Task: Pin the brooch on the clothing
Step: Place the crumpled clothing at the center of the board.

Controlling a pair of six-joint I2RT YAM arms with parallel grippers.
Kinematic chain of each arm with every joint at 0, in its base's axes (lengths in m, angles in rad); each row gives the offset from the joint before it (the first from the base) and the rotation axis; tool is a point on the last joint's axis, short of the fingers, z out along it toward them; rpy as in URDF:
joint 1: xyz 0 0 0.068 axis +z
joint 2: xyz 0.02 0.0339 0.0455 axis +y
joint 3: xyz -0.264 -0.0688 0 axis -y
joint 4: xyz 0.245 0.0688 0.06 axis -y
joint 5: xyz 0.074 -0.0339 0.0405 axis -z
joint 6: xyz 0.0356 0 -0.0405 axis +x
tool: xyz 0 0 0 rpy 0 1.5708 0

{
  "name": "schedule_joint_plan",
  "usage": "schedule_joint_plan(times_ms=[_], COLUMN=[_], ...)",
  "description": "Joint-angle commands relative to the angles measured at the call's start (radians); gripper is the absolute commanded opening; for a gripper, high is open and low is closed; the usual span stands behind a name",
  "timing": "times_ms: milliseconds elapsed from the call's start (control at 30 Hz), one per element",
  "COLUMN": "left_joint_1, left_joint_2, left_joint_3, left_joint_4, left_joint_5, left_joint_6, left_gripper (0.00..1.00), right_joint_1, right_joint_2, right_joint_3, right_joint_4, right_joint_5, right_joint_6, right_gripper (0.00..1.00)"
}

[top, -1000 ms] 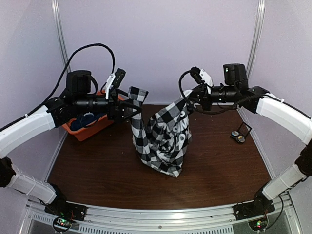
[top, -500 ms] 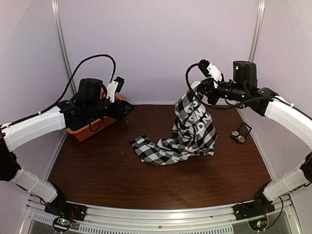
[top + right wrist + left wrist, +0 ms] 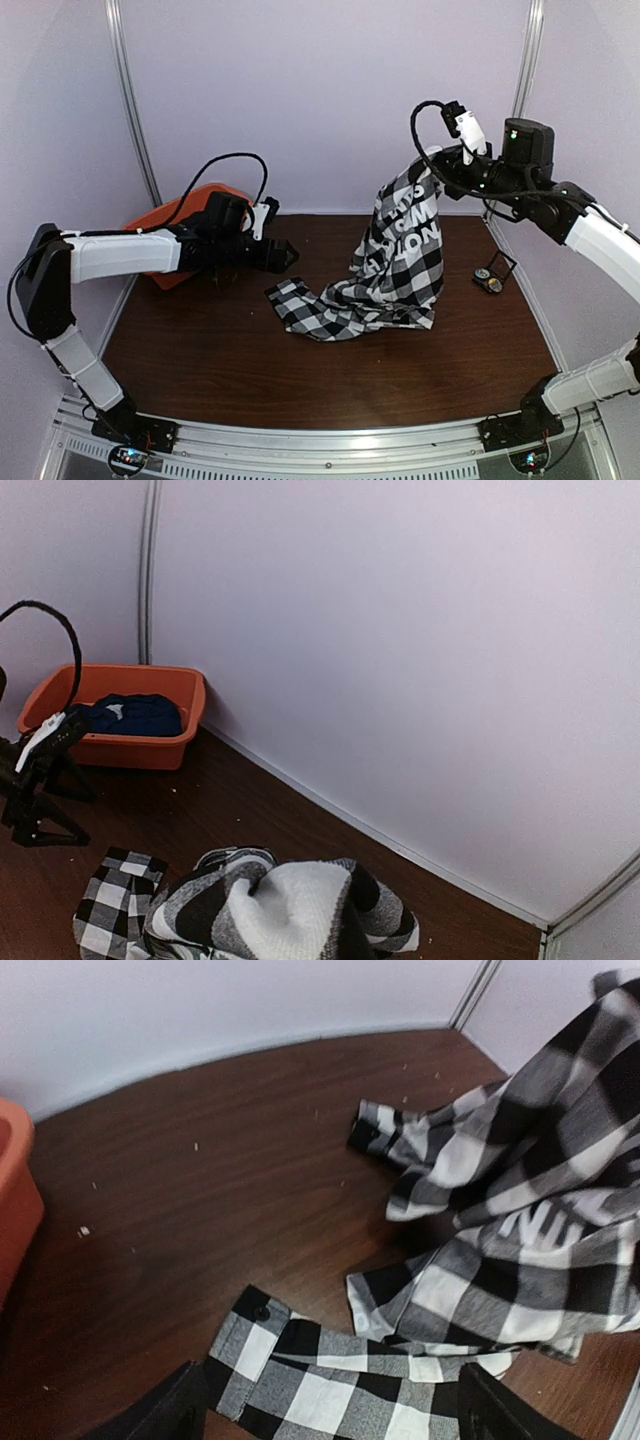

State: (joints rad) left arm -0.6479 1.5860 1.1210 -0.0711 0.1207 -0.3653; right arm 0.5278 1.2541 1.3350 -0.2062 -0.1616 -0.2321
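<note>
Here the shirt point(image 3: 405, 250) hangs from the clamped right pincer point(image 3: 437, 167).

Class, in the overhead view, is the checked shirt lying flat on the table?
No: the right gripper holds the checked shirt up by its top, with only its lower part resting on the table.

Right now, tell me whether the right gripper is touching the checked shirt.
Touching. The top external view shows the checked shirt hanging from the shut right gripper, its top bunched in the jaws.

An orange bin point(image 3: 120, 752) holds a navy garment point(image 3: 135, 715) on the table point(image 3: 200, 360).
</note>
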Motion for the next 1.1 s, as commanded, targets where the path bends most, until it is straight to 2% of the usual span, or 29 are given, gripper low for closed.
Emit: schedule_joint_plan(times_ms=[0,167,367,667,833,1067], left_joint_1=[-0.024,-0.104,-0.173,-0.266,-0.271,-0.271], left_joint_2=[0.108,0.208,0.259,0.279,0.359,0.473], left_joint_3=[-0.004,0.015,0.037,0.045,0.099,0.203], left_joint_4=[0.059,0.076,-0.057,-0.204,-0.282,-0.389], left_joint_5=[0.035,-0.009,-0.121,-0.317,-0.357,-0.391], left_joint_6=[-0.096,-0.092,-0.106,-0.109,-0.113,-0.108], left_gripper=[0.88,0.88,0.96,0.97,0.82,0.31], right_joint_1=[0.000,0.000,-0.001,0.000,0.000,0.000], right_joint_2=[-0.120,-0.144,-0.090,-0.023,-0.018,-0.017], right_joint_3=[-0.086,-0.182,-0.181,-0.150,-0.135,-0.130], right_joint_4=[-0.042,-0.065,-0.083,-0.065,-0.075,-0.086], right_joint_5=[0.261,0.362,0.491,0.494,0.499,0.523], right_joint_6=[0.090,0.099,0.145,0.167,0.167,0.151], right_gripper=[0.01,0.01,0.04,0.03,0.04,0.04])
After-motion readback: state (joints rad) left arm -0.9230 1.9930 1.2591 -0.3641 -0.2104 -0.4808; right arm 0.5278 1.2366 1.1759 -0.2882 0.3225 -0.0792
